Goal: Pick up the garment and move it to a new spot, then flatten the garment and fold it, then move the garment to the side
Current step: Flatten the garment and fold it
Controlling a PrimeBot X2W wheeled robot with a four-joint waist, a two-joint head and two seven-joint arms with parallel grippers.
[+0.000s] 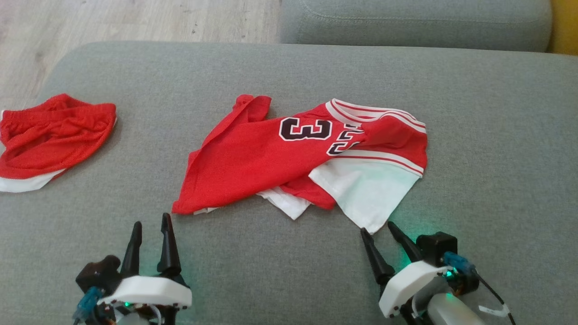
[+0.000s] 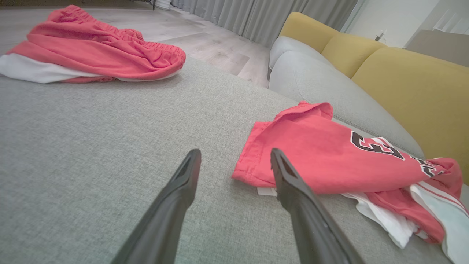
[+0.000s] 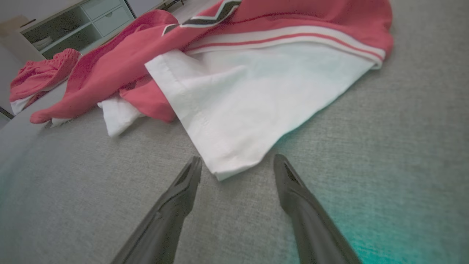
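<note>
The red jersey, marked with a 3, is seen lying crumpled near the middle of the grey sofa cushion, with its white layer spread toward the robot. The left gripper is held released and empty just beside the jersey's near left corner. The right gripper is likewise spread wide, and the white corner is seen between its 2 fingertips, ungrasped. Red shorts are found well apart, at the cushion's left edge.
</note>
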